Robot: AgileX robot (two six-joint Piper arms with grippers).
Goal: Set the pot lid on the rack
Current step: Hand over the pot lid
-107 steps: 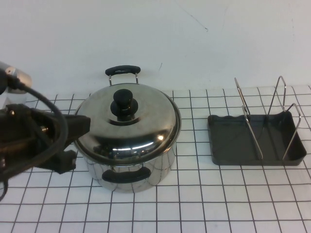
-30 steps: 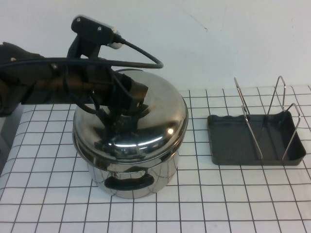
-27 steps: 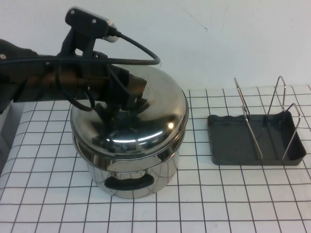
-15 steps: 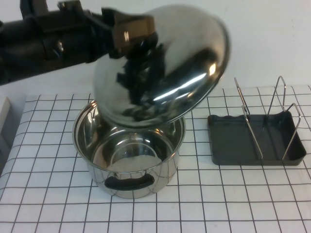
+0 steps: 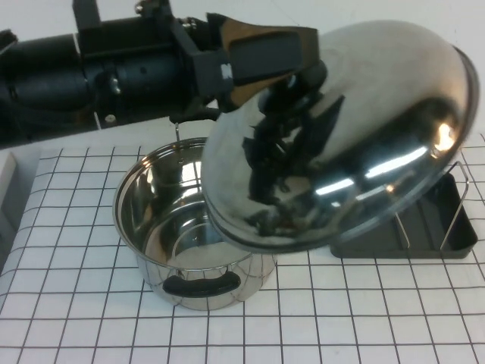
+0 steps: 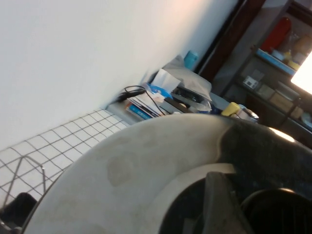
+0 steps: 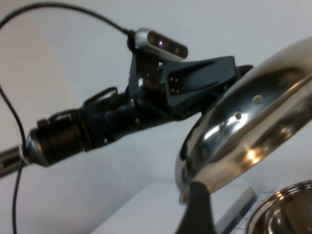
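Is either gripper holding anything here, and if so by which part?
The left gripper holds the pot lid by its centre knob, tilted in the air between pot and rack. The right gripper, near the pot, holds nothing visible.

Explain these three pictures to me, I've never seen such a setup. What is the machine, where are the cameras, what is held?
This is a robot with two arms, each ending in a gripping hand. One picture looks down from a raised camera on the robot's side. The other two come from cameras on the wrists. On the gridded table stand an open steel pot and, to its right, a dark rack with wire loops. The left hand grips the shiny pot lid by its knob, holding it tilted in the air above pot and rack. The right hand is outside the overhead picture. Its own camera shows a dark bit of it and looks up at the lid's rim.
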